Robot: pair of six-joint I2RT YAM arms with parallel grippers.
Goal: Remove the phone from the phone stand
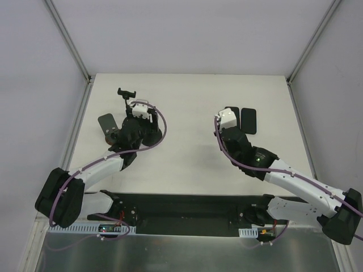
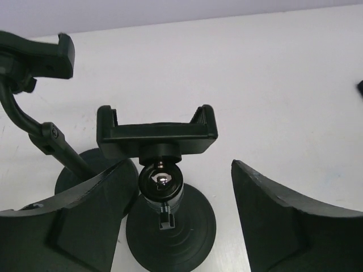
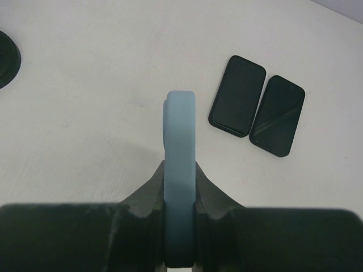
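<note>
My right gripper [image 3: 180,226] is shut on a phone with a light blue edge [image 3: 180,141], held edge-on above the table; in the top view this gripper [image 1: 228,117] is at the right of the middle. A black phone stand with a ball joint and an empty clamp [image 2: 156,131] stands on its round base [image 2: 170,232] between the open fingers of my left gripper [image 2: 170,224], which also shows in the top view [image 1: 134,120]. The left finger [image 2: 74,226] and the right finger [image 2: 295,221] do not touch the stand.
A second black stand with a bent arm and an empty clamp [image 2: 39,54] stands just left of the first; it also shows in the top view [image 1: 127,93]. Two black phones [image 3: 238,95] [image 3: 278,114] lie flat side by side at the right, both also in the top view [image 1: 248,120].
</note>
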